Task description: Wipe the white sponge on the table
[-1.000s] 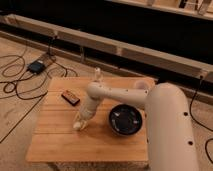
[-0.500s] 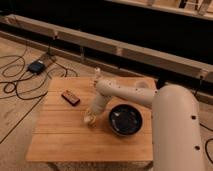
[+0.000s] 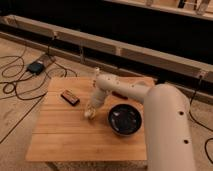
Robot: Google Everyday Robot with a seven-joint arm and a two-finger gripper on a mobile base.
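The white sponge [image 3: 88, 115] lies mid-frame on the table [image 3: 60, 135], at the tip of your gripper [image 3: 91, 108], whose hold you cannot tell, between a dark bar [image 3: 70, 97] at left and a black bowl [image 3: 124, 120] at right.

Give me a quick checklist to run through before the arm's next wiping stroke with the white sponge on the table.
1. End effector down at the middle of the table: ok.
2. White sponge at its tip, resting on the wood: ok.
3. Firm hold on the sponge: cannot tell.
4. Black bowl out of the stroke's way: not ok, it sits close beside the sponge.
5. Brown bar apart from the sponge: ok.
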